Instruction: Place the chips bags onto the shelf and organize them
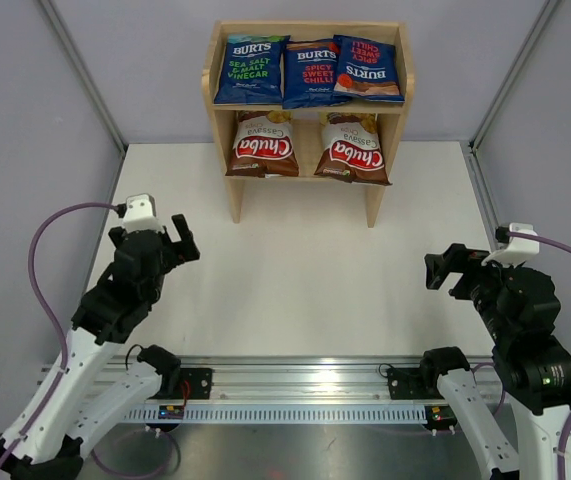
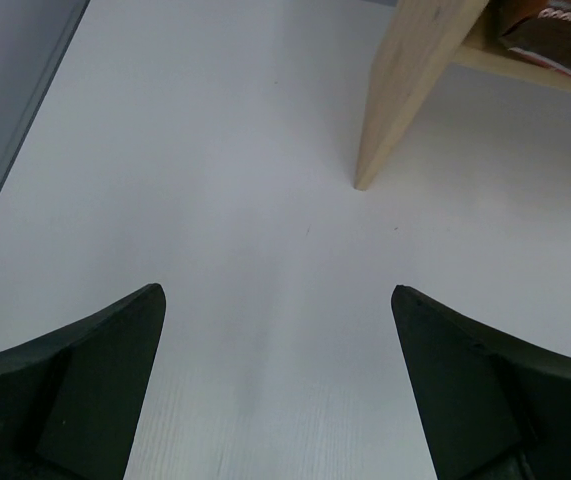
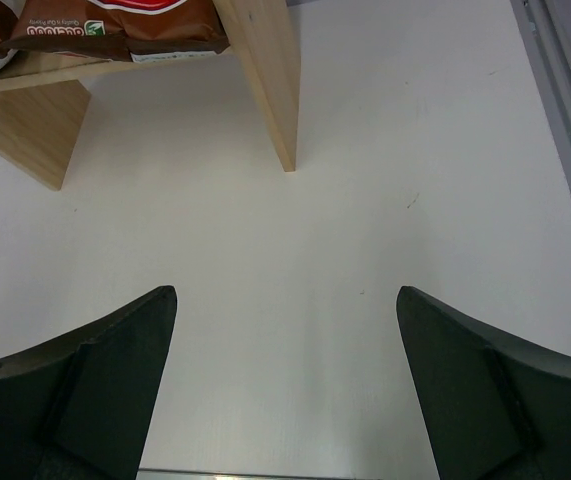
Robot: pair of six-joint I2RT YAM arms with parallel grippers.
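- Chips bags (image 1: pixel 310 40): 5 glossy bags, all lying on the shelf (image 1: pixel 235 195), a light wooden 2-tier unit at the upper centre of the overhead view, standing at the far end of the white table (image 1: pixel 295 280).
- Upper tier: 3 dark blue BURTS bags side by side, filling the width, edges meeting. The left blue bag (image 1: pixel 250 70) reads sea salt and malt vinegar. The middle blue bag (image 1: pixel 310 75) reads spicy sweet chilli. The right blue bag (image 1: pixel 368 68) has its print upside down.
- Lower tier: 2 brown Chuba bags with red logos, the left brown bag (image 1: pixel 262 146) and the right brown bag (image 1: pixel 353 150), side by side. Their near edges hang slightly over the front of the board.
- Left gripper (image 1: pixel 182 243): lower left of the overhead view, above the table and well apart from the shelf. It is released, jaws spread wide.
- Left wrist view: its 2 dark fingers (image 2: pixel 75 390) sit in the lower corners with only bare table between them. A shelf leg and a corner of a brown bag show at the upper right.
- Right gripper (image 1: pixel 443 268): lower right of the overhead view, above the table and well apart from the shelf. It is likewise released, jaws wide.
- Right wrist view: its 2 dark fingers (image 3: pixel 85 390) frame bare table. 2 shelf legs and a brown bag's edge show at the upper left.
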